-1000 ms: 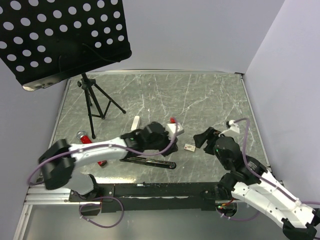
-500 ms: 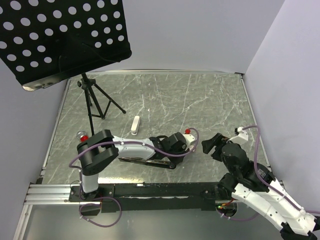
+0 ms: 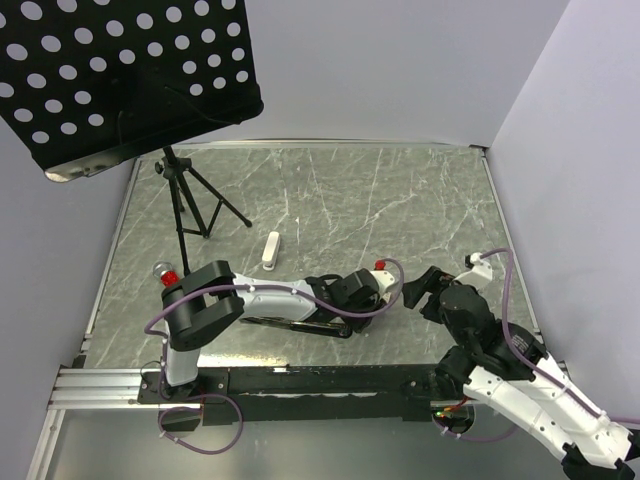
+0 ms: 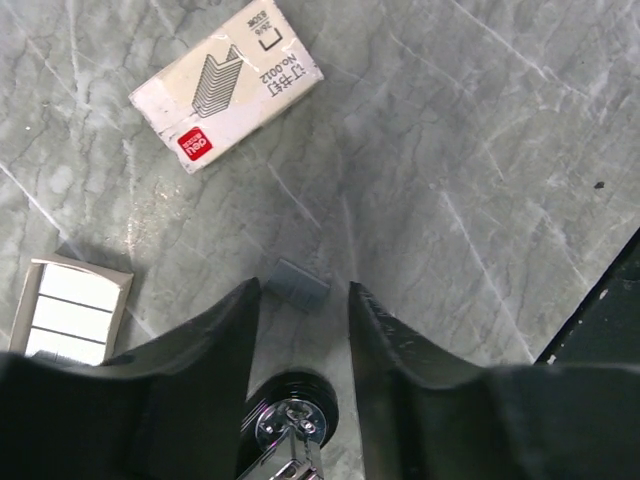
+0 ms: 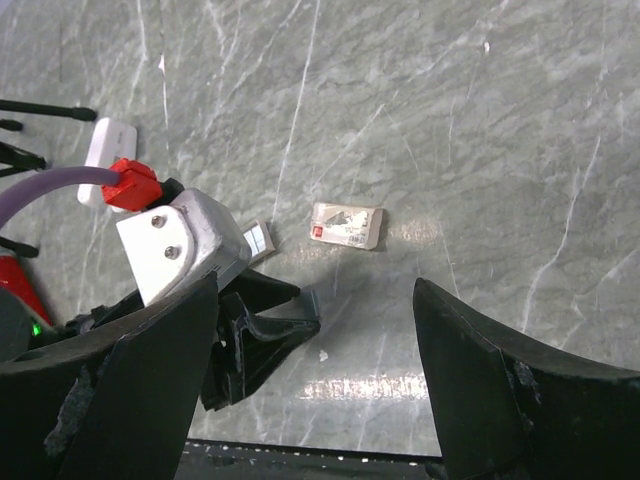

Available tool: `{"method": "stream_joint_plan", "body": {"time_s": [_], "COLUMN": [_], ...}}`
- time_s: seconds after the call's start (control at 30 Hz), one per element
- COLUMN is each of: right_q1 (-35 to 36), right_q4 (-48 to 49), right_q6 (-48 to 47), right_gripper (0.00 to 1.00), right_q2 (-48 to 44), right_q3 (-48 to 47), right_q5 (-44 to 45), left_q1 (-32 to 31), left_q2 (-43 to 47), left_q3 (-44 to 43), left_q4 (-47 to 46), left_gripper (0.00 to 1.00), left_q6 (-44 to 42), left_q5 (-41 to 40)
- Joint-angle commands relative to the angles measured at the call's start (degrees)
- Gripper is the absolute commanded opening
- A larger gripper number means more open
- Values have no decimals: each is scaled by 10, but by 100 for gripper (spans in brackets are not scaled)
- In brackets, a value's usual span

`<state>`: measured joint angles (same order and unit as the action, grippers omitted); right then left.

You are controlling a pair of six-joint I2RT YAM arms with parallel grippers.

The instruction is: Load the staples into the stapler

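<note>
The staples box (image 4: 225,85), pale with red print, lies flat on the marble; it also shows in the right wrist view (image 5: 346,226). A small grey strip of staples (image 4: 300,285) lies on the table between the tips of my left gripper (image 4: 303,292), which is open with a gap on each side of the strip. The black stapler (image 3: 295,325) lies opened out near the front edge, its black and chrome end (image 4: 290,425) under the left fingers. My right gripper (image 5: 315,285) hovers open just right of the left one, holding nothing.
A small tray with white cells (image 4: 70,315) lies left of the left gripper. A white stapler (image 3: 270,250) sits mid-table. A tripod (image 3: 185,205) and a black perforated stand (image 3: 120,80) occupy the back left. A red-capped object (image 3: 168,275) lies at the left.
My left arm came down low beside the staples box. The right gripper drew back slightly toward the front right.
</note>
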<state>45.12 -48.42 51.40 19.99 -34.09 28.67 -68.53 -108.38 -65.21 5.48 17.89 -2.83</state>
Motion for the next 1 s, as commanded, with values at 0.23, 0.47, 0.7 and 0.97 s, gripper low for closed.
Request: {"method": "stream_joint_plan", "body": {"time_s": [0.23,0.47,0.7,0.97], "right_q1": [0,0,2,60], "right_q4": [3,64,147,193], "right_q6": [-23,-140,-276,-397], "right_gripper": [85,85,85,87], "right_q2": [29,62,187,410], "right_q3": [-38,-50,-80,-136], "right_q5": [-15,-98,-250,-356], "left_q1": [-3,59,219,306], "left_q2": [49,177,372,498], "left_q3": [-2,55,165,171], "left_q4": [18,-15,-18,59], "left_gripper": [65,78,93,99], "left_q6": [8,48,97,27], "left_q5": [-8,6,34,-109]}}
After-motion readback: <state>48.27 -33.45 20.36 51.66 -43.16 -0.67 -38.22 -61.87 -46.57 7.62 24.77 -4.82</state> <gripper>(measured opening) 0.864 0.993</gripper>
